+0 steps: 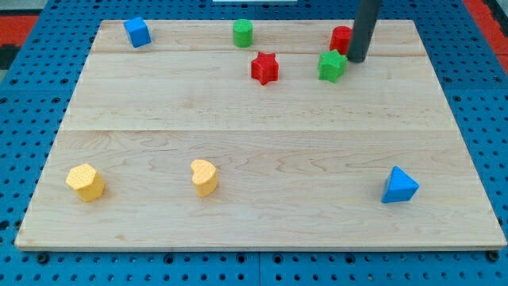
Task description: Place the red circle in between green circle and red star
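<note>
Our tool, a bare rod with nothing to clamp, rests my tip (356, 59) just right of the red circle (340, 37), with the green star (332, 67) just left. The gap between green circle (243, 33) and red star (265, 68) lies leftward on the table (254, 151). We see no containers.

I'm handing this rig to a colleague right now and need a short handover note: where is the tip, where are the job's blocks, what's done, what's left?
My tip sits at the view's top right, just right of the red circle and the green star.
The green circle is at top centre; the red star lies just below and right of it.
Done: nothing yet; the red circle is still well right of that pair.
Left: push it leftward into the gap between them, past the green star.
</note>
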Robot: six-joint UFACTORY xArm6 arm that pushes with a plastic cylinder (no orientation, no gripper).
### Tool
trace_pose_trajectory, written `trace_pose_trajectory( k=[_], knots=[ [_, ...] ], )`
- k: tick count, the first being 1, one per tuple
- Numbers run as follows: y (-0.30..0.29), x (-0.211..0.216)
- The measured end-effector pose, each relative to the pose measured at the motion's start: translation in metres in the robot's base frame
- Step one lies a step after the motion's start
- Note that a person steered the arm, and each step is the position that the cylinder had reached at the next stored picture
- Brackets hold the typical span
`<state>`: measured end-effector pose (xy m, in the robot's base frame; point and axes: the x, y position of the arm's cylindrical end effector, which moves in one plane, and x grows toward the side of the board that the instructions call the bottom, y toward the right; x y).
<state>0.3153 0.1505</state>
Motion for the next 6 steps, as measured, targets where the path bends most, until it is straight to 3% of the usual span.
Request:
trace_pose_trajectory(
  k=[1,2,3,4,5,6],
  knots=[
    [0.047,0.002],
    [0.068,-0.045],
    [0.051,-0.086],
    [-0.066,-0.045],
    [-0.144,-0.023],
    [-0.123,-0.055]
  ],
)
